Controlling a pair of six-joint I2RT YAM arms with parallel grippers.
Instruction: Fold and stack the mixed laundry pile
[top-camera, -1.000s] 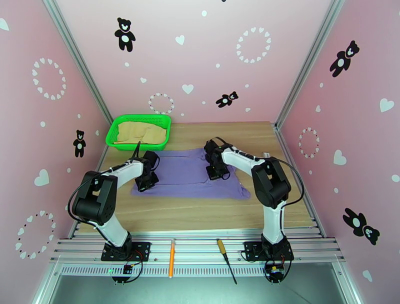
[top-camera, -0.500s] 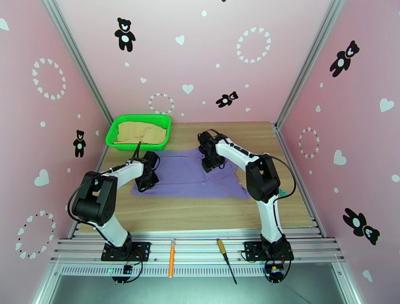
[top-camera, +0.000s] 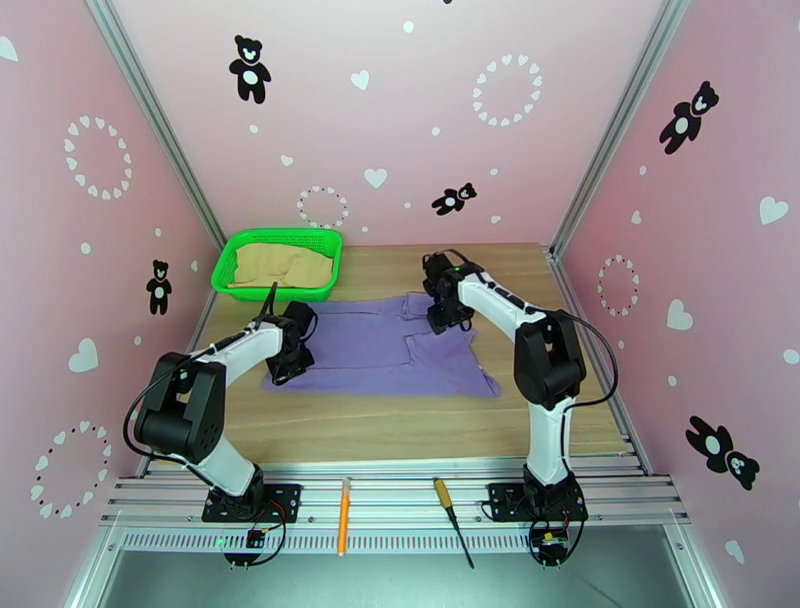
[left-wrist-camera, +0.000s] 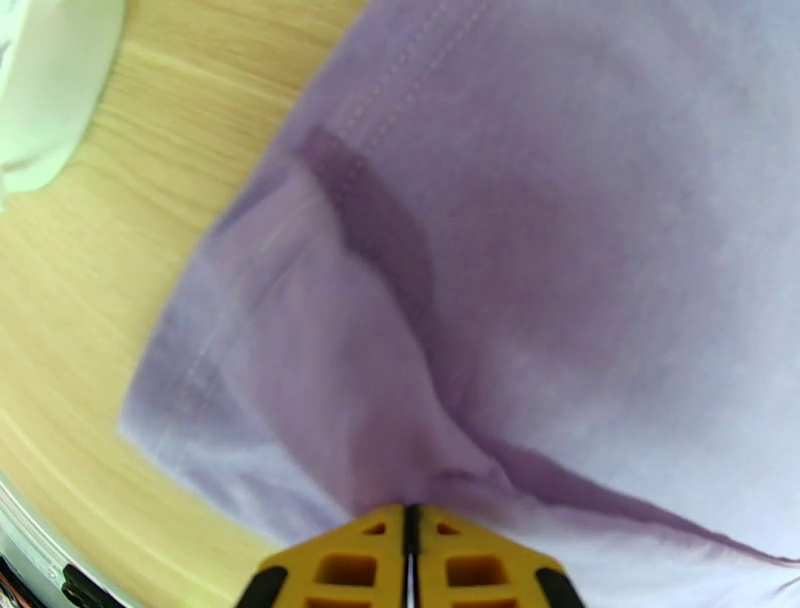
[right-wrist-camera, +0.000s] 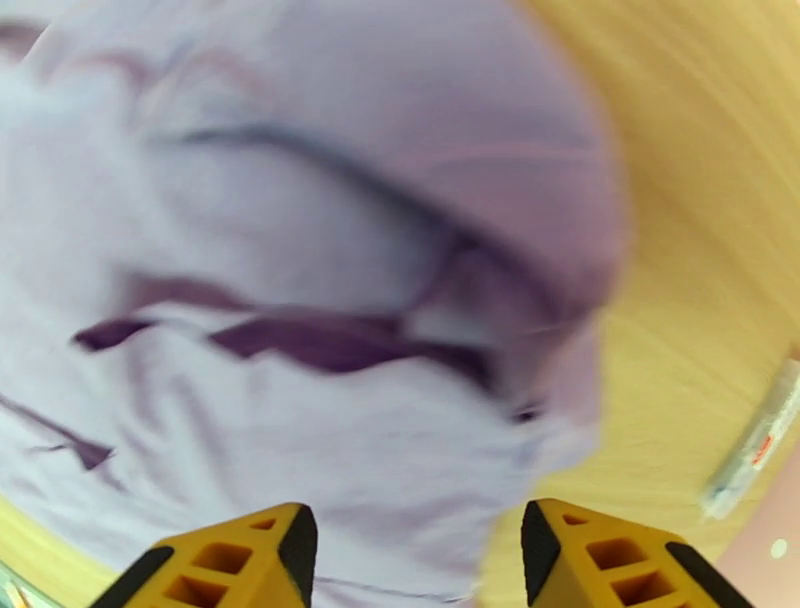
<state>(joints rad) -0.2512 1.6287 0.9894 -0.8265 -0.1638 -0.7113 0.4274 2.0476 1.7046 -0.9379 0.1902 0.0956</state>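
On the wooden table (top-camera: 400, 425), the left gripper (left-wrist-camera: 410, 512) clamps an edge of the lavender shirt (top-camera: 370, 352); the right gripper (right-wrist-camera: 418, 540) gapes above its folds.

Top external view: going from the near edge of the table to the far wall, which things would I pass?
Thin orange stick-like tool and yellow-handled screwdriver on the metal rail → lavender-purple cloth shirt spread flat → green plastic mesh basket holding the tan-beige cloth garment.
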